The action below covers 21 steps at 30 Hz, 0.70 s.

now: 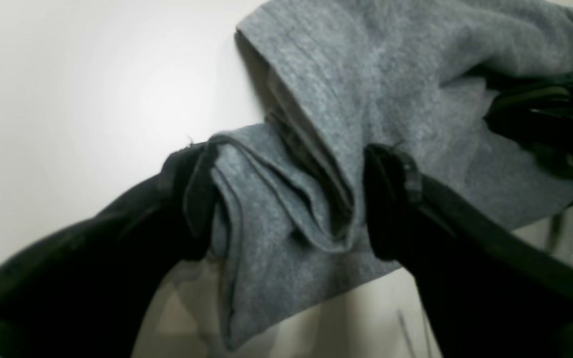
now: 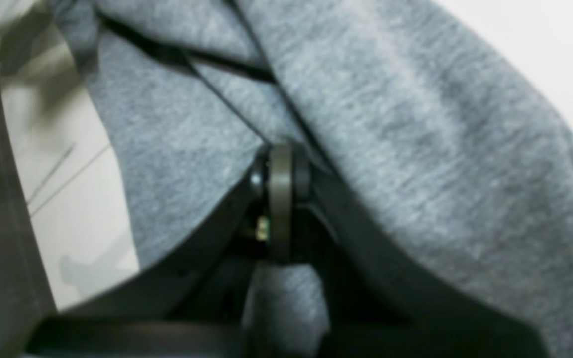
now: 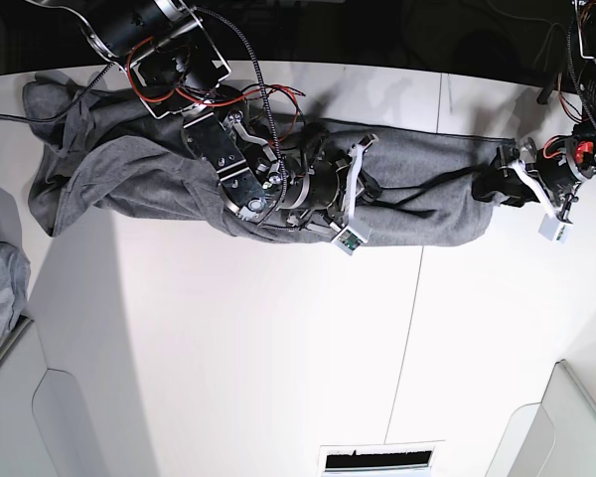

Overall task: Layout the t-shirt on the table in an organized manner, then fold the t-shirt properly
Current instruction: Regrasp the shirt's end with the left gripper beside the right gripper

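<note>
T-shirt (image 3: pixel 129 174) bunched lengthwise on table (image 3: pixel 278 348); my left fingers (image 1: pixel 286 199) spread around fold, right fingers (image 2: pixel 281 199) clamped on cloth; flattening, folding remain.

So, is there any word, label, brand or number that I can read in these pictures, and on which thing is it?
None can be read.
t-shirt: plain grey cloth, no print or tag showing.
Small white tags on the arms near the right hand and the left hand: too small and blurred to read.
table: bare white, no marking.
</note>
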Available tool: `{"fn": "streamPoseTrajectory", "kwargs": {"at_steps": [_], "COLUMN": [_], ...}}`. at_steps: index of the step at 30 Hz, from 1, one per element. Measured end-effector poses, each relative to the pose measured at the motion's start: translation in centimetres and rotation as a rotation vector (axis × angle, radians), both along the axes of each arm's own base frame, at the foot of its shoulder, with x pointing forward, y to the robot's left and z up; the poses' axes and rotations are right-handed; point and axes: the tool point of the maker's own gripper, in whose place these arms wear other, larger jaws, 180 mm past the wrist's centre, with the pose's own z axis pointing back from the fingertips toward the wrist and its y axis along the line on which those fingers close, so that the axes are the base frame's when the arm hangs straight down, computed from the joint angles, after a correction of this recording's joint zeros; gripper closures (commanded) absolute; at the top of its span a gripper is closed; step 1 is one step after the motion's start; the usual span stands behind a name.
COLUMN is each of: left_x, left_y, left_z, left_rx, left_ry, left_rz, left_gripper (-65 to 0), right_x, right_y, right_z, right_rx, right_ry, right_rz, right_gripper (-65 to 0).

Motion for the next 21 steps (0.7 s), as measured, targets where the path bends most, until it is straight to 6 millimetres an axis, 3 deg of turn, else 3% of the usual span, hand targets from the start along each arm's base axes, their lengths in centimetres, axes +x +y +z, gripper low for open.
{"fn": "streamPoseTrajectory", "kwargs": {"at_steps": [3, 16, 21], "left_x": [0.2, 0.2, -0.8], "left_y": [0.9, 1.3, -1.0], "left_z": [-0.2, -0.3, -0.6], "left_rx": [0.058, 0.077, 0.012], "left_ry": [0.016, 0.020, 0.033], "left_rz": [0.008, 0.027, -0.063], "left_gripper": [-46.9, -46.8, -46.8], "right_x": [0.0, 0.0, 0.0], "right_y": [0.0, 0.0, 0.0], "right_z": [0.0, 0.0, 0.0], "right_rx": [-0.001, -0.002, -0.003], "right_ry": [0.001, 0.002, 0.002], "right_rz": [0.001, 0.001, 0.002], "right_gripper": [0.0, 0.0, 0.0]}}
